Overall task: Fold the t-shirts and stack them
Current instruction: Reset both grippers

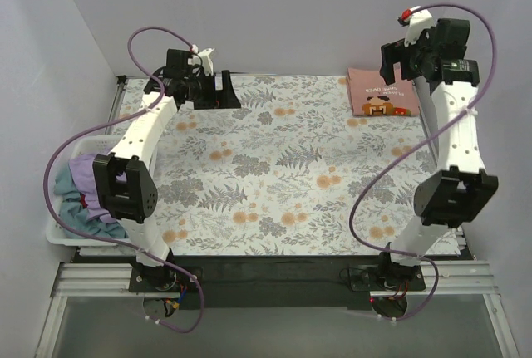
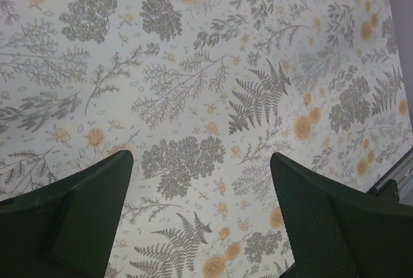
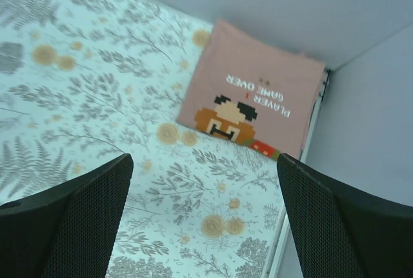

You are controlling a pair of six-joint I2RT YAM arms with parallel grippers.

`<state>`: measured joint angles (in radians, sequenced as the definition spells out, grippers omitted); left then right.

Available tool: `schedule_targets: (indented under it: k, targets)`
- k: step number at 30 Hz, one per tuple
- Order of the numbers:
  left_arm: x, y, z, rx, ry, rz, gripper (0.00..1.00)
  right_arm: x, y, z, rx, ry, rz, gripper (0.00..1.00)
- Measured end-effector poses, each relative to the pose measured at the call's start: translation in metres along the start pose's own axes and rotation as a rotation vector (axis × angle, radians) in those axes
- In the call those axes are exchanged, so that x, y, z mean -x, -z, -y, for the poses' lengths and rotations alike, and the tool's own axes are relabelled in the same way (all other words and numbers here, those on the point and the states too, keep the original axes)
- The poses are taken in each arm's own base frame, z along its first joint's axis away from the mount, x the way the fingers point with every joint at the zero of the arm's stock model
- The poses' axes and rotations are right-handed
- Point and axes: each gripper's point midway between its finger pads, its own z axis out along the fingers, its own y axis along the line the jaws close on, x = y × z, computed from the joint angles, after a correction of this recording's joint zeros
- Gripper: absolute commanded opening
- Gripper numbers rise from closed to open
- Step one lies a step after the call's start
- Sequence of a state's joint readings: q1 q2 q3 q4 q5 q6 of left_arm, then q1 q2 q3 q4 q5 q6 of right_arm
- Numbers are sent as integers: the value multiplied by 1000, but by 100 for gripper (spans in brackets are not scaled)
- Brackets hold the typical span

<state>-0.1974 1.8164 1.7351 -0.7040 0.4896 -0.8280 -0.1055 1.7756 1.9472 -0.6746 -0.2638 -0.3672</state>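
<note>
In the top view the left arm covers part of the white basket at the left edge of the bench. In the basket a lavender shirt and a teal shirt lie crumpled together, so I cannot tell which way they point.

The pink shirt lies folded flat in the far right corner of the bench. Its long side runs along the back wall. Its letters stand upside down in the right wrist view. From above, the right arm hides part of its far edge.

The left claw is spread wide over bare flowered cloth and holds nothing. The right claw is also spread wide, is empty, and hangs on the near side of the pink shirt, apart from it.
</note>
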Motion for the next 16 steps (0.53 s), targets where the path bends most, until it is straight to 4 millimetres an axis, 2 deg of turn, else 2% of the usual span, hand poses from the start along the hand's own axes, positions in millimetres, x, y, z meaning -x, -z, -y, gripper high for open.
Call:
schedule_targets:
  k: [1,3,5,7,9,13,16]
  targets:
    - [-6,1,-2,-6,4,-12,88,14,21,-9,7,21,44,98]
    - [-25,2,-6,-9,20,-49,88,24,54,-31,45,42,96,98]
    - [-49,7,-13,3,36,-91,88,9,71,-53,97,35,93,98]
    - [-72,16,-21,23,47,-124,88,-24,73,-72,157,4,34,98]
    - [-89,30,-25,44,50,-140,88,-69,66,-94,226,-46,-66,98]
    - [-105,58,-28,86,19,-109,87,-154,59,-134,332,-130,-268,98]
    - [-112,76,-26,108,-8,-77,88,-189,70,-156,368,-147,-338,98]
